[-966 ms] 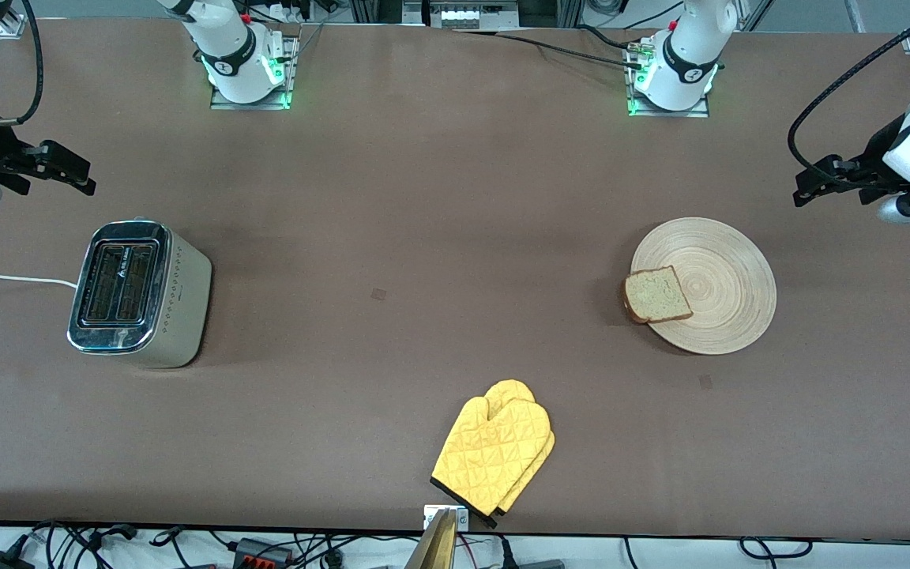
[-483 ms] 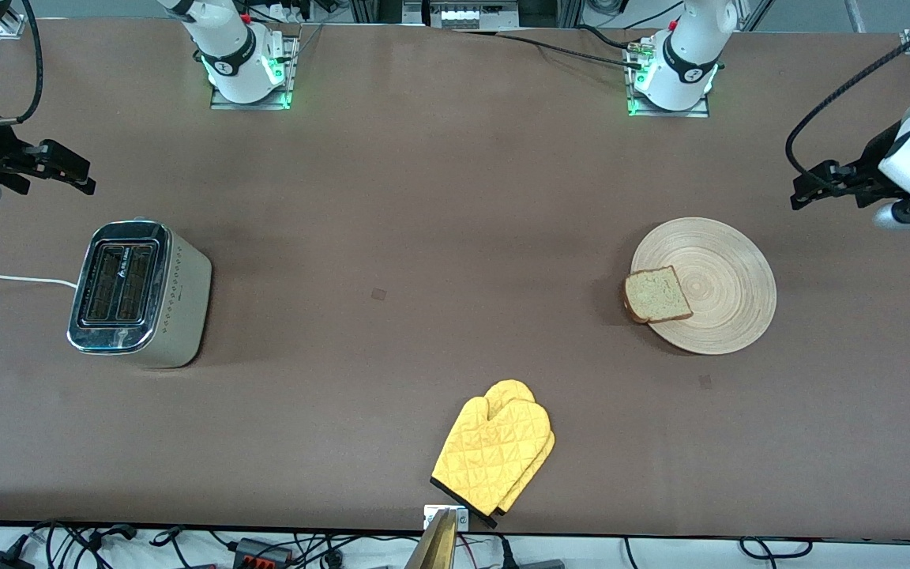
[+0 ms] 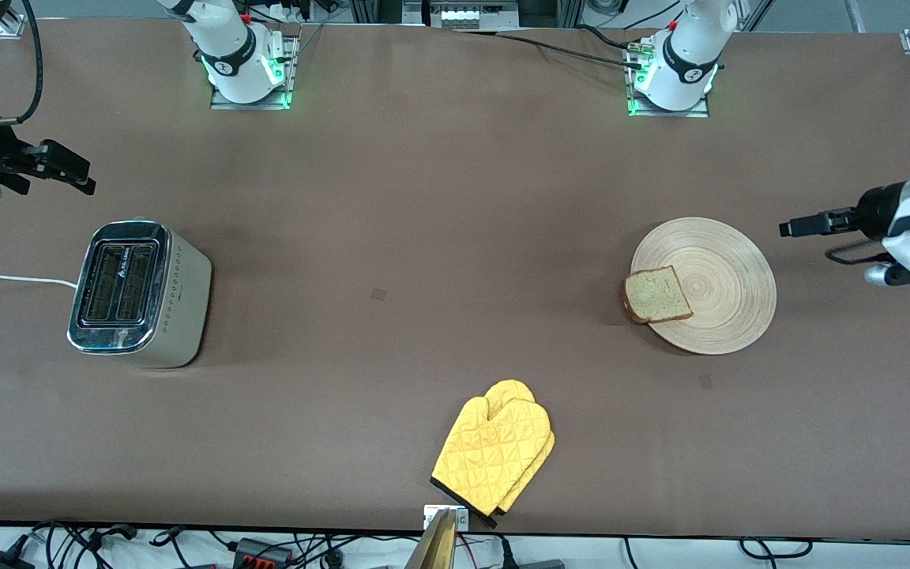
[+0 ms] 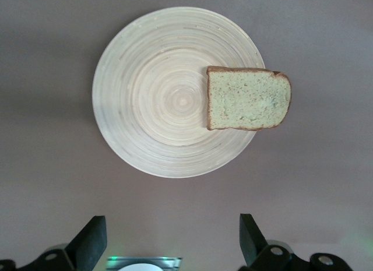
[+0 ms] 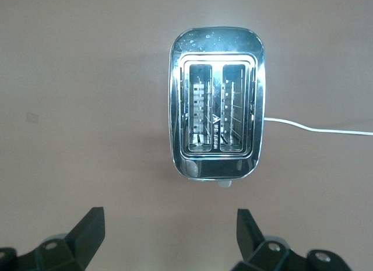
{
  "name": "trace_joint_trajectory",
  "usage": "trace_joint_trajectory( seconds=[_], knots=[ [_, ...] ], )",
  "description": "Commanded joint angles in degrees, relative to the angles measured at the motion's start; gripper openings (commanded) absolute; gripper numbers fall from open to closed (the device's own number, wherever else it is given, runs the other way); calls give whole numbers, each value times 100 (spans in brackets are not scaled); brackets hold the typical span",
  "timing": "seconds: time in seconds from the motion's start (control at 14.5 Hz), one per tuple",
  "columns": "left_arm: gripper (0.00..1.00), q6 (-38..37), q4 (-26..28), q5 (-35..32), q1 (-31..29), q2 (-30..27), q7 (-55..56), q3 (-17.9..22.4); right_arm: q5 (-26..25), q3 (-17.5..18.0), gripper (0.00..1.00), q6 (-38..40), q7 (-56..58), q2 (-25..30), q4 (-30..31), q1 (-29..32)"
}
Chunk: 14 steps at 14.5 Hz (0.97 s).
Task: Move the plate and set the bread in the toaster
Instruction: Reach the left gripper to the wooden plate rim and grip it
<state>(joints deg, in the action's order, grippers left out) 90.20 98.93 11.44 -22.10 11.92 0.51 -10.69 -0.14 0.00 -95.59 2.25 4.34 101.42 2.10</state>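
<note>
The plate (image 4: 175, 96) lay on the worktop (image 3: 439, 237) ahead of the left gripper (image 4: 172, 243), whose fingers (image 4: 90, 239) stood apart and empty. The toaster (image 5: 215, 102) stood ahead of the right gripper (image 5: 169, 236), its fingers (image 5: 247, 227) likewise apart and holding nothing. The bread (image 4: 247, 99) rested on the plate's edge away from the left fingers, overhanging the rim.

- A long table (image 3: 439, 205) covered in a matte brown surface is seen; a few things are spread widely over it.
- A boxy two-slot toaster (image 3: 139, 294) with a chrome top and silver-beige sides is stood at the right arm's end, its white cord (image 3: 5, 278) laid across the surface.
- A large round light-wood plate (image 3: 720, 273) with ring grain is laid flat at the left arm's end.
- A yellow quilted oven mitt (image 3: 494, 452) is laid near the table's edge nearest the front camera.
</note>
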Motion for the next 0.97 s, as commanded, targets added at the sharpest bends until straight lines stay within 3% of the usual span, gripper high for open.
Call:
trace_joint_trajectory(
  seconds=[0.0,0.55,0.9],
  knots=[
    [100,-91,-295,577,-531,739,-785,-29,-48,26,100,-30,4,120,124,27],
    [100,849,-286,973,-1288,2147,-2501,-29,-39,26,100,-30,4,129,115,0],
    [100,1200,-243,1044,-1385,2561,-2950,-29,-39,26,100,-4,12,155,106,0]
  ],
)
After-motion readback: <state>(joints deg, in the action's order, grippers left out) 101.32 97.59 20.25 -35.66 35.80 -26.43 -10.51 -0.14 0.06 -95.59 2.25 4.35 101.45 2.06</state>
